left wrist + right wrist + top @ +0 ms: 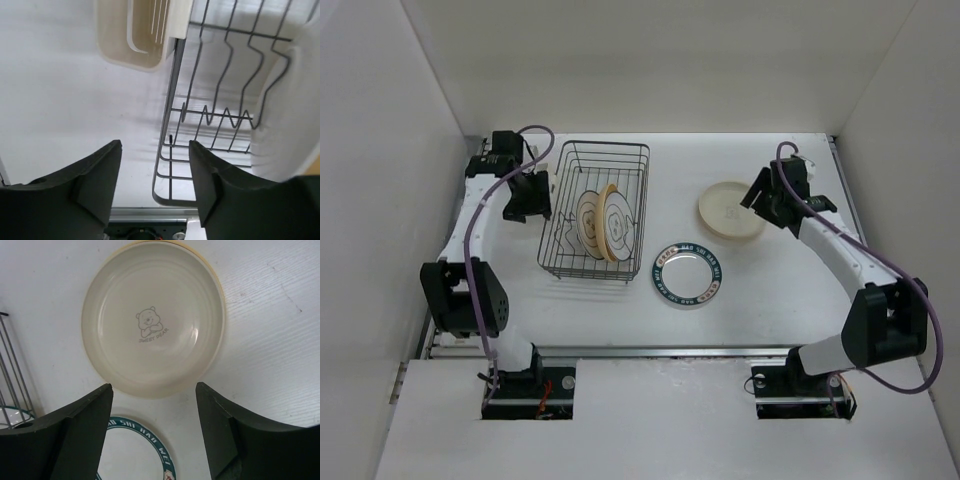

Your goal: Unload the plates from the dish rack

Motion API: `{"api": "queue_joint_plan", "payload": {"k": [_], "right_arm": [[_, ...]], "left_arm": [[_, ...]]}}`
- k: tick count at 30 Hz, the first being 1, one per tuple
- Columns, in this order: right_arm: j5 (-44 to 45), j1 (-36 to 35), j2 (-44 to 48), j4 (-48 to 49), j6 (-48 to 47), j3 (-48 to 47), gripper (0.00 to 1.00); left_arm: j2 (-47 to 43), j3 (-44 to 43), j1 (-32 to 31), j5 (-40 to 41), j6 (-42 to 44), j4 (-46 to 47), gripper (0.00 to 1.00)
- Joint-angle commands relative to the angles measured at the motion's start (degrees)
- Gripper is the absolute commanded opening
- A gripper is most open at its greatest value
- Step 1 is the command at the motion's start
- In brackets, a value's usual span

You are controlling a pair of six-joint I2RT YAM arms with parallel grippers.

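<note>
While three plates (603, 222) stand on edge in the dish rack (605, 165), the cream plate (152, 315) and teal-rimmed plate (688, 273) lie flat on the worktop (770, 300). Left end effector (155, 150) — jaws apart, empty, beside the rack's left wall. Right end effector (154, 390) — same, over the cream plate.
</note>
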State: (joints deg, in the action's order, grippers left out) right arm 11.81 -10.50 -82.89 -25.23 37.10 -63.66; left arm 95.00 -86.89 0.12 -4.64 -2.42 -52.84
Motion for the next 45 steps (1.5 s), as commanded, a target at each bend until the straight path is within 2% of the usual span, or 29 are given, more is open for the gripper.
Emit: {"api": "queue_joint_plan", "payload": {"k": [1,3,4,6,10,13,16,18,27,28,29,30,33,42,45], "right_arm": [[-0.21,-1.19,2.91,2.38,-2.56,-1.81,0.73],[-0.21,-1.19,2.91,2.38,-2.56,-1.82,0.75],[-0.21,-1.19,2.91,2.38,-2.56,-1.82,0.75],[-0.82,-1.19,2.91,2.38,-2.56,-1.82,0.75],[-2.14,-1.71,3.43,1.85,-2.56,-1.21,0.75],[-2.67,-1.71,4.05,1.85,-2.04,-0.68,0.75],[-3.28,-1.71,5.97,1.85,-2.03,0.46,0.75],[-3.29,-1.71,6.86,1.85,-2.03,1.16,0.75],[-3.29,-1.71,13.45,0.19,-1.51,5.03,0.74],[-3.29,-1.71,14.07,0.19,-1.51,5.04,0.74],[-3.29,-1.71,14.68,-0.34,-0.9,5.73,0.74],[-3.29,-1.71,15.91,-0.95,-0.89,5.74,0.74],[-2.77,-1.71,18.54,-2.44,-0.89,6.35,0.74],[-0.65,-2.24,25.41,-6.23,-0.36,6.35,0.74],[-3.1,-2.76,26.73,-6.23,-1.94,5.22,0.74]], "left_arm": [[-8.33,-3.01,-1.34,0.43,0.47,3.0,0.55],[-9.83,-4.5,-3.71,0.43,3.02,3.62,0.62],[-9.84,-5.47,-6.07,0.43,3.99,3.62,0.69],[-8.0,-10.37,-8.11,-0.45,6.36,0.12,0.74],[1.48,-17.59,-10.4,-1.6,7.86,-7.01,0.75],[3.87,-17.61,-11.11,-0.81,7.86,-7.01,0.75],[6.24,-17.61,-12.6,0.6,8.39,-6.49,0.7],[8.44,-19.27,-14.26,2.7,8.39,-7.01,0.62],[12.49,-19.89,-16.03,3.06,7.86,-8.59,0.53],[13.1,-20.59,-16.03,2.54,7.86,-9.21,0.49],[13.8,-20.6,-16.03,2.54,7.86,-9.82,0.31],[13.81,-21.38,-16.03,2.54,7.34,-9.83,0.21],[12.5,-22.97,-16.03,3.14,6.81,-9.83,0.01],[7.75,-33.51,-16.03,5.16,5.05,-10.97,0.0],[5.9,-37.98,-16.03,6.83,4.35,-10.97,0.0]]}}
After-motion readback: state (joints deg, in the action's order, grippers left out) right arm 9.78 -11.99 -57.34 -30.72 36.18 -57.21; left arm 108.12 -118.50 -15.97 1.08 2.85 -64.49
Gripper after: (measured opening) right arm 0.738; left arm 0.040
